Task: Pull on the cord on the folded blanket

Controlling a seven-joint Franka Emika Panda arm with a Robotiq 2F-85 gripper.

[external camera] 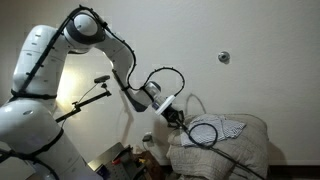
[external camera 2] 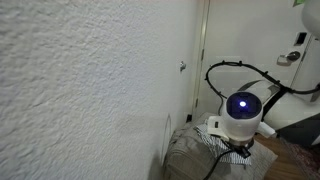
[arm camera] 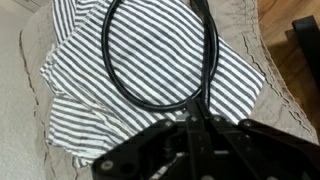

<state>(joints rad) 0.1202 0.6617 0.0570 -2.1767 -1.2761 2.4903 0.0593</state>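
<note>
The folded blanket is a beige, wrinkled pile with a striped patch on top; it also shows low in an exterior view. The cord is a thin black cable lying in an oval loop on the striped patch; in an exterior view its end trails down over the blanket. My gripper is at the loop's near end, fingers closed together on the cord there. In an exterior view the gripper sits at the blanket's edge.
A white wall stands behind the blanket, with a small round fitting. A camera arm and cluttered items are beside the robot base. The arm's own black cable loops above the wrist. A dark object lies beyond the blanket's edge.
</note>
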